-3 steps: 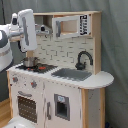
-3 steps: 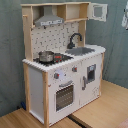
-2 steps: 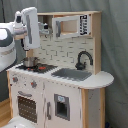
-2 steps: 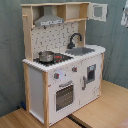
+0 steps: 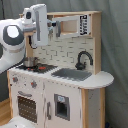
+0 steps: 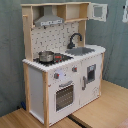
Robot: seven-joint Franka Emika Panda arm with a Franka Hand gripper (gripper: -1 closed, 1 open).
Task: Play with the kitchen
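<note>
The kitchen [image 5: 60, 90] is a white and light-wood toy unit, shown in both exterior views. On its stove stands a small metal pot [image 5: 30, 62] [image 6: 46, 56]. A black faucet [image 5: 84, 58] [image 6: 75, 39] curves over the grey sink [image 5: 71, 74] [image 6: 82, 51]. The oven door [image 5: 26, 107] [image 6: 64, 95] is shut. In the first exterior view my gripper [image 5: 52, 29] hangs high above the stove, in front of the range hood [image 6: 49, 20] and well above the pot. It holds nothing that I can see. Only a bit of the arm shows at the top right edge of the second exterior view.
My white arm [image 5: 15, 42] fills the upper part of the first exterior view's left. A small upper cabinet [image 6: 98, 11] sits at the kitchen's top corner. The kitchen [image 6: 60, 75] stands on a wooden floor [image 6: 100, 112] before a grey curtain [image 5: 115, 50].
In the first exterior view the gripper has moved a little to the right, closer to the upper cabinet. The kitchen's parts have not moved.
</note>
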